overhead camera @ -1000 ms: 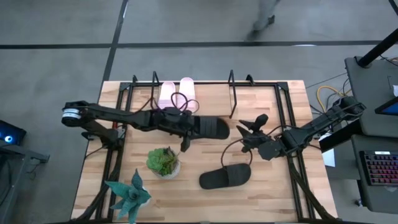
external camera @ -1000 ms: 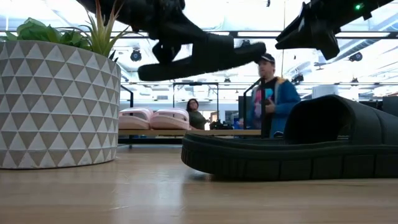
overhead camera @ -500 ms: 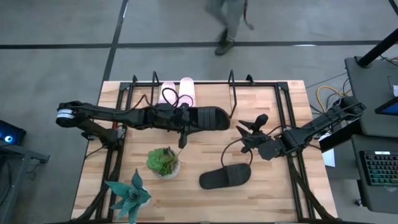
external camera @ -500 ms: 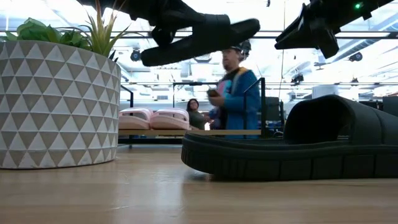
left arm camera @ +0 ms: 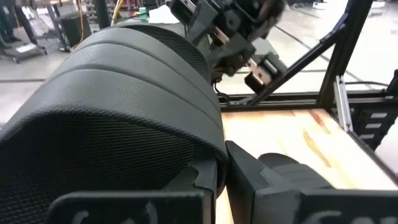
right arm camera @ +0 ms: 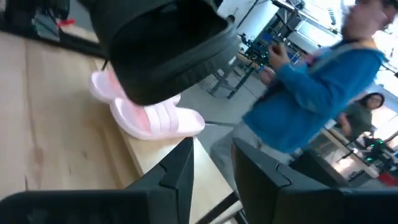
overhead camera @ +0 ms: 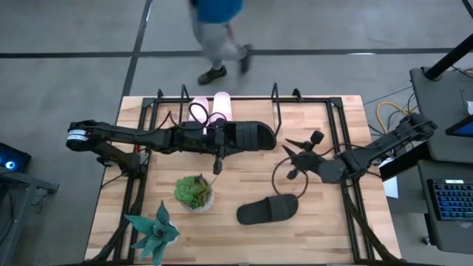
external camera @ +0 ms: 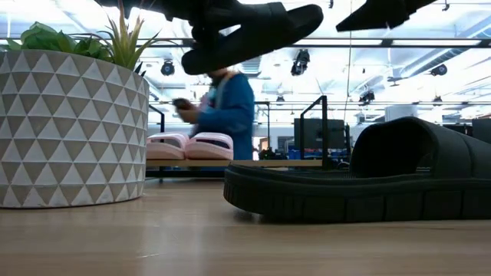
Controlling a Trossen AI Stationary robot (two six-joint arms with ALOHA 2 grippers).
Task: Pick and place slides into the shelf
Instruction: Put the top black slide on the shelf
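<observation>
Basically, left gripper [overhead camera: 214,138] pinched a black slide [overhead camera: 247,137] by its strap, held aloft just short of the shelf [overhead camera: 275,100], pink slides [overhead camera: 213,109] beside it. Right gripper [overhead camera: 299,157] hung parted, empty. Shallow strap grip could let it twist and snag the wire.

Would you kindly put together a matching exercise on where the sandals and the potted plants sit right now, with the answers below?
Things:
1. pink slides
2. black slide with the left gripper shut on it, carried slide
3. second black slide
4. triangle-patterned plant pot

States:
A. lying on the bare table, near the front edge
B. resting side by side in the shelf
C. held in the air above the table
D. standing on the table, left of the lying slide in the low view

Pairs: 1-B, 2-C, 3-A, 4-D
</observation>
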